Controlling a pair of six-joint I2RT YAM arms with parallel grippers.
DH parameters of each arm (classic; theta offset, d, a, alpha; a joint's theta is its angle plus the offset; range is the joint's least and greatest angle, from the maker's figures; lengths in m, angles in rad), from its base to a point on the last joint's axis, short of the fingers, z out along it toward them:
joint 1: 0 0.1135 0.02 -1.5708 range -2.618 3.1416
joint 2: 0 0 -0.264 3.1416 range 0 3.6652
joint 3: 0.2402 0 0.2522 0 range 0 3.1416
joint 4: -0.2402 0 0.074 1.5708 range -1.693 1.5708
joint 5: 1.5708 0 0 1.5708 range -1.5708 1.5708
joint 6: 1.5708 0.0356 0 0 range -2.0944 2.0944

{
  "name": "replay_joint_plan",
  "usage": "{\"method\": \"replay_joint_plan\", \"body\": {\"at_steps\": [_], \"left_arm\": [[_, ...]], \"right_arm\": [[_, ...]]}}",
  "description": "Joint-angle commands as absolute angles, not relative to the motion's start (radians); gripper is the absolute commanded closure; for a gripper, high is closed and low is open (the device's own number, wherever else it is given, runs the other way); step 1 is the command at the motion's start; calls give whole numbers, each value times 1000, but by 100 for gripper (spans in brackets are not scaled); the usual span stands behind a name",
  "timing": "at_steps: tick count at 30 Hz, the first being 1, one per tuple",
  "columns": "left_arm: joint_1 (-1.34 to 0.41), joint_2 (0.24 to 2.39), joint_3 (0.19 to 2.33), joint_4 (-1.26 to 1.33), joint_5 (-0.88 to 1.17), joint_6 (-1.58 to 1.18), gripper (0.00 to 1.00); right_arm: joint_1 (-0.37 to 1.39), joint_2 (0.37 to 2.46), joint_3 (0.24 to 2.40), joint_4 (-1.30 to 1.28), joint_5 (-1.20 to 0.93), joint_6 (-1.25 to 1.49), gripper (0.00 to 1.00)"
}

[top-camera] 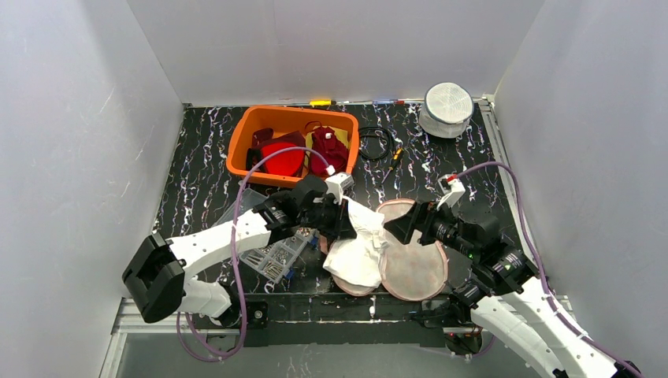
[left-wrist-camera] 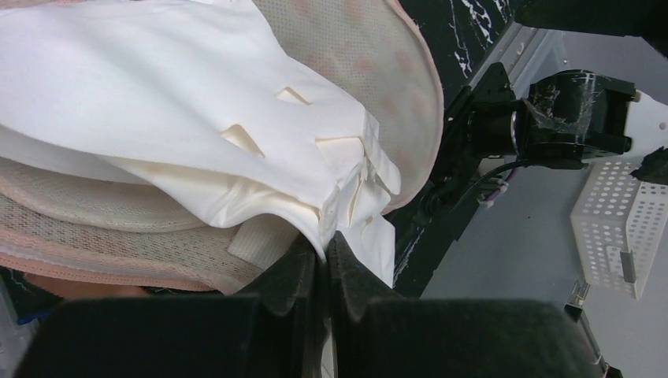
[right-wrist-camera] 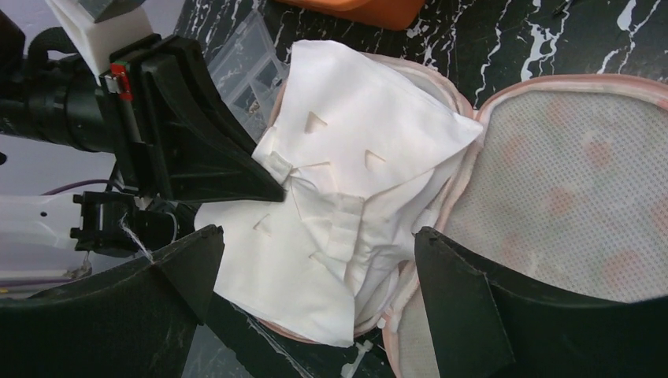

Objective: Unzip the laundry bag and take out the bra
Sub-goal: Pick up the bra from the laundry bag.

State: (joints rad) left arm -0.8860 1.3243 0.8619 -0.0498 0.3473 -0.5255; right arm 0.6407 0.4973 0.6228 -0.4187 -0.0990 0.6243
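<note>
**Stage shown: removal of the garment.** The round pink mesh laundry bag (top-camera: pixel 416 272) lies unzipped, spread as two open halves on the black marbled bench (top-camera: pixel 197 181) near its front edge. The white fabric bra (right-wrist-camera: pixel 354 142) rests bunched on the bag's left half. It partly overhangs the rim and is not yet clear of the bag.

The left fingers (left-wrist-camera: pixel 319 253) are closed tight on a folded edge of the bra, with the cloth pinched between the two tips. The right fingers (top-camera: pixel 398 228) are spread wide and hold nothing. They hover over the join between the two halves, just beside the bra, with one finger above the bare right half.

Behind the bag stands an orange plastic bin (top-camera: pixel 236 153) holding red items. A clear plastic compartment box (top-camera: pixel 272 260) sits to the left, under the left arm.

**Judged step:** the unzipping appears complete, and drawing out the bra is in hand. The next move probably calls for the left arm to lift the bra, pull it away from the mesh and set it on bare bench.

**Judged risks:** the narrow pinch may slip, and the light bag may drag along with the cloth. If it does, the free right fingers are well placed to press down on the bag's rim.
</note>
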Motion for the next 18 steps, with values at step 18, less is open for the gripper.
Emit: {"method": "replay_joint_plan", "body": {"at_steps": [18], "left_arm": [[-899,1476,796,-44,317,-558,63]], "right_arm": [[639,426,398,-360,-95,695,1]]}}
